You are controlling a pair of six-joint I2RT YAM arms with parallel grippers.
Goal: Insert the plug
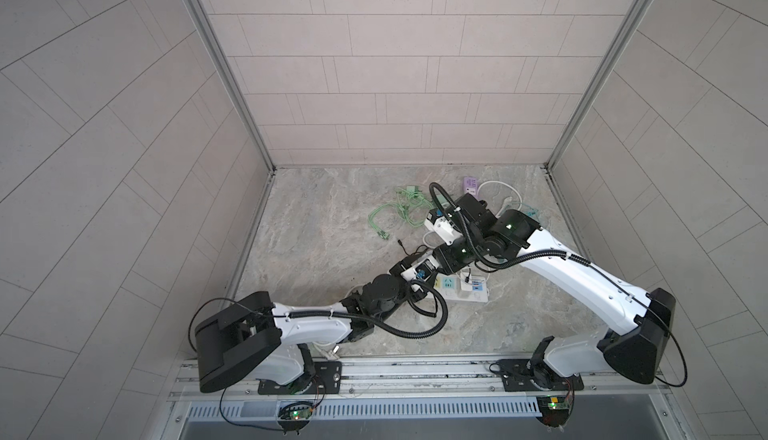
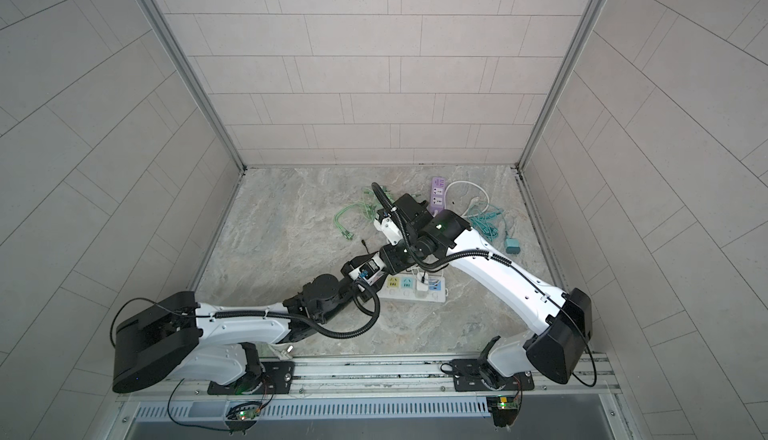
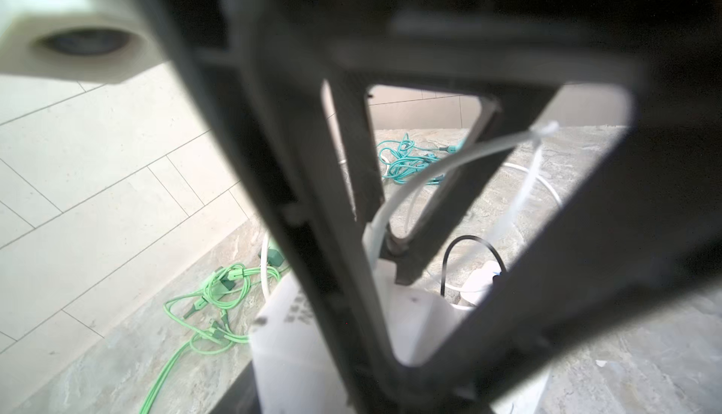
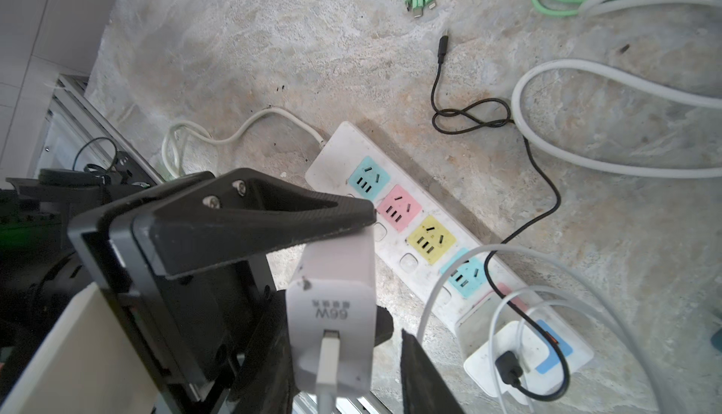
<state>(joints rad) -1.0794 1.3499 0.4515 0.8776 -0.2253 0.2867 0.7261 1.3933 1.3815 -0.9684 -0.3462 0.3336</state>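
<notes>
Shows, in both top views, the left arm [image 1: 316,321] stretched low toward the middle and the right arm [image 1: 582,276] with elbow raised and wrist folded down over it. Has the left gripper [image 4: 351,252] clamped on the plug [image 4: 332,275], one finger [image 4: 254,220] pressed across it, and the right gripper [image 4: 344,324] slack, flanking the plug with a gap at one side; holds it off the table [image 4: 273,60] near the strip [image 4: 332,146], one adapter [image 4: 482,369] seated at the strip's end. Points the plug's long axis steeply down, port end and white cable [image 4: 326,373] up toward the right wrist camera, prongs hidden.
</notes>
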